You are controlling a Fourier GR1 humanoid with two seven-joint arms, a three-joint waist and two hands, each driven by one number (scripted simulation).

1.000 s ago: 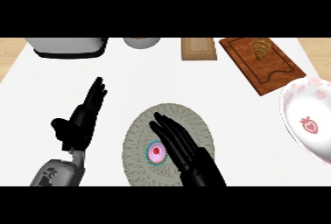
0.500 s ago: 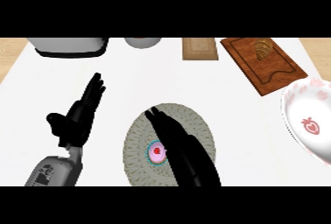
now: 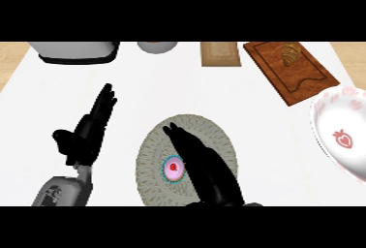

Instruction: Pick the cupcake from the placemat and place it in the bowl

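Note:
A small cupcake (image 3: 173, 168) with pink icing, a red dot and a teal wrapper sits on the round grey patterned placemat (image 3: 211, 131) at the lower middle. My right hand (image 3: 203, 167) lies over the placemat with straight fingers, just right of the cupcake. The white bowl (image 3: 342, 131) with a strawberry print and pink rim marks stands at the right edge, partly cut off. My left hand (image 3: 85, 131) rests open, fingers up, left of the placemat.
A brown wooden board (image 3: 297, 77) with a croissant (image 3: 291, 53) lies at the back right. A smaller tan board (image 3: 220, 53), a grey round pot (image 3: 157, 46) and a grey appliance (image 3: 75, 52) line the back edge.
My right hand has turned and shifted slightly right over the placemat, its fingers drawn closer together beside the cupcake. The left hand has barely moved.

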